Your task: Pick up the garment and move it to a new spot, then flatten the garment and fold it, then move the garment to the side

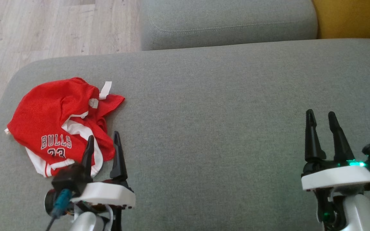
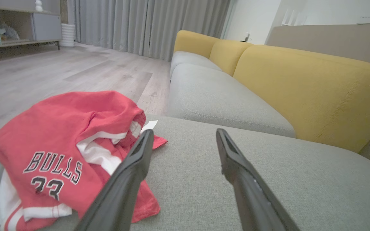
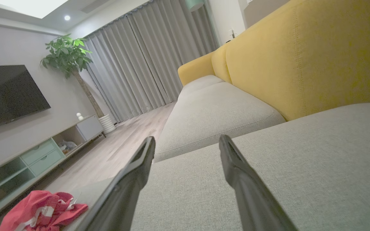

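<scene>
i'm holding both jaws wide and empty, left jaws at the edge of the crumpled red jersey [image 1: 53, 118] on the sofa cushion [image 1: 220, 106] (right jaws well apart). i'm thinking pinch a thick fold.

Grey cushion [image 1: 220, 112] bare mid-seat — jersey [image 1: 53, 118] heaped at left, yellow backrest [image 2: 300, 89] far right

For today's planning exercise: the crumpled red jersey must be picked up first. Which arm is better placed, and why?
Probably the left: the left gripper hangs open at the jersey, while the right gripper, also open, sits far across the grey cushion.
</scene>
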Motion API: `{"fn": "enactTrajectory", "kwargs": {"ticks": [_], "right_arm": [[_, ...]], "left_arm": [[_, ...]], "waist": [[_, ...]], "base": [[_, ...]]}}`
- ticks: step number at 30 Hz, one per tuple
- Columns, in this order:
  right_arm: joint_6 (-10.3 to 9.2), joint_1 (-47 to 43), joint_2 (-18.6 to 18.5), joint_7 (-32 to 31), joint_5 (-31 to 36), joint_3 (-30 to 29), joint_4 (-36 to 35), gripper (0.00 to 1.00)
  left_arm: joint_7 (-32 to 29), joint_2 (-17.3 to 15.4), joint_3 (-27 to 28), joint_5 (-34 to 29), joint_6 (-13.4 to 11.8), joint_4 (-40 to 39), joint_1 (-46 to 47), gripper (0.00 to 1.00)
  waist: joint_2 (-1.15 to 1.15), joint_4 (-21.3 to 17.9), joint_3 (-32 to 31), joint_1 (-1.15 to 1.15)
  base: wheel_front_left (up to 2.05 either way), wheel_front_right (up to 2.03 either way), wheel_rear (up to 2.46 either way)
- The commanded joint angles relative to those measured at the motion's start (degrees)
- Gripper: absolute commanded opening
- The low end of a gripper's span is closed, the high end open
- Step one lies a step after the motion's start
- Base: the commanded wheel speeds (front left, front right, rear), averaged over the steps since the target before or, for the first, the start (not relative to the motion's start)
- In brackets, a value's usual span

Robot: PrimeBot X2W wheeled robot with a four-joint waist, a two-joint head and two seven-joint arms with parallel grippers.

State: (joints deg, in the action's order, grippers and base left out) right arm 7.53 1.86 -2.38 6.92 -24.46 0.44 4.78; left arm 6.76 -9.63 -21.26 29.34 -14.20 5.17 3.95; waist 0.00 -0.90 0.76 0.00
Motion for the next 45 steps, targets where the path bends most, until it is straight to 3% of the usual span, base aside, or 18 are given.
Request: {"fn": "enactTrajectory", "kwargs": {"ticks": [1, 23, 30, 35, 45], "right_arm": [[-0.03, 1.47, -0.37, 0.89, 2.32, 1.44, -2.59, 1.0], [-0.04, 0.9, -0.43, 4.45, 22.56, 4.03, -5.58, 1.0], [-0.04, 0.16, -0.46, 5.8, 24.65, 3.25, -6.03, 1.0], [-0.04, -0.56, -0.47, 6.64, 21.25, 3.59, -4.0, 1.0], [-0.04, -1.13, -0.5, 8.08, 17.84, 3.92, 0.41, 1.0]], "left_arm": [[1.08, -1.4, 0.13, -1.82, -0.85, -1.99, 3.8, 1.0], [4.62, -7.6, -15.42, -16.32, -8.39, 2.24, 9.64, 1.0], [5.96, -6.93, -14.49, -15.08, -11.23, -1.23, 8.62, 1.0], [6.81, -5.06, -10.2, -13.5, -9.42, -3.1, 6.0, 1.0], [8.24, -0.61, -3.23, -16.84, -0.37, 0.59, 1.83, 1.0]], "waist": [[0.0, -0.06, 0.05, 0.0], [0.0, -0.42, 0.06, 0.0], [0.0, -0.19, 0.16, 0.0], [0.0, -0.01, 0.08, 0.0], [0.0, -0.46, 0.16, 0.0]], "base": [[0.0, 0.0, 0.0], [0.0, 0.0, 0.0], [0.0, 0.0, 0.0], [0.0, 0.0, 0.0], [0.0, 0.0, 0.0]]}}
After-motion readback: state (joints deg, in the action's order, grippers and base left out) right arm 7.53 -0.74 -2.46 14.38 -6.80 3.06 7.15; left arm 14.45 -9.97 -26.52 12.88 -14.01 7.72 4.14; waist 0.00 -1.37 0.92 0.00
